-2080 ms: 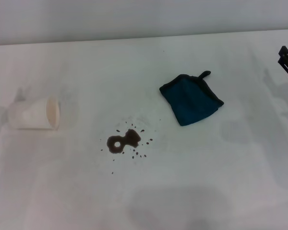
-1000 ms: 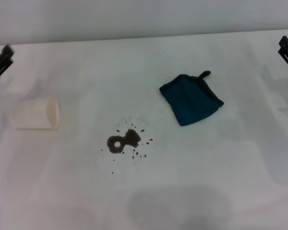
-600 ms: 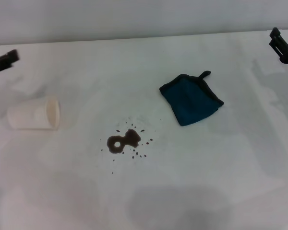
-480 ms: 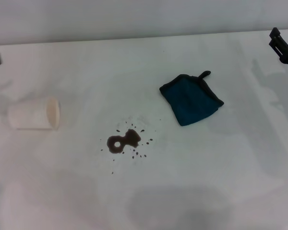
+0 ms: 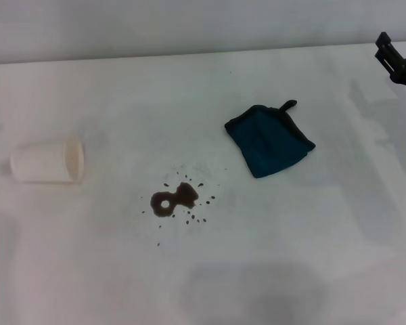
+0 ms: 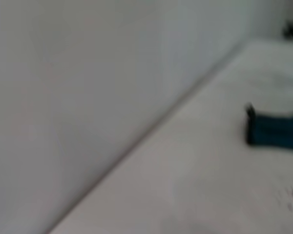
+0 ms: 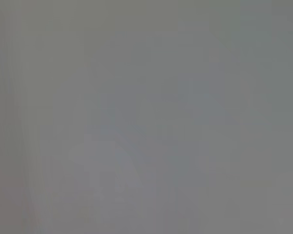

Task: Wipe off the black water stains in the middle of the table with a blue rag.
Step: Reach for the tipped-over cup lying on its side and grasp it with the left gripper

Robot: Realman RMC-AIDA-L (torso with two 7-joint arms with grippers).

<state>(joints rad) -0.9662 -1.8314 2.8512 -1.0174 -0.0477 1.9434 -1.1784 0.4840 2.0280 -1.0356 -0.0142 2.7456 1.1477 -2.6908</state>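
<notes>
My right gripper hangs at the far right edge of the head view, above the back corner of the white surface and well apart from everything on it. Only a dark piece of it shows, so I cannot tell whether my right fingers are open or closed. My left gripper does not appear in any view, so I cannot tell the state of my left fingers either.

The blue rag lies flat on the surface, right of centre, its black loop pointing toward the back wall. My left wrist view catches it too, at the right edge, well apart from the line where the surface meets the wall. The black water stains sit nearer to me and to the left of the rag, clearly apart from it: a dark blotch with a pale round hole, ringed by small specks. A white paper cup lies on its side toward the left edge, mouth facing the stains, well clear of them. My right wrist view shows only plain grey.
</notes>
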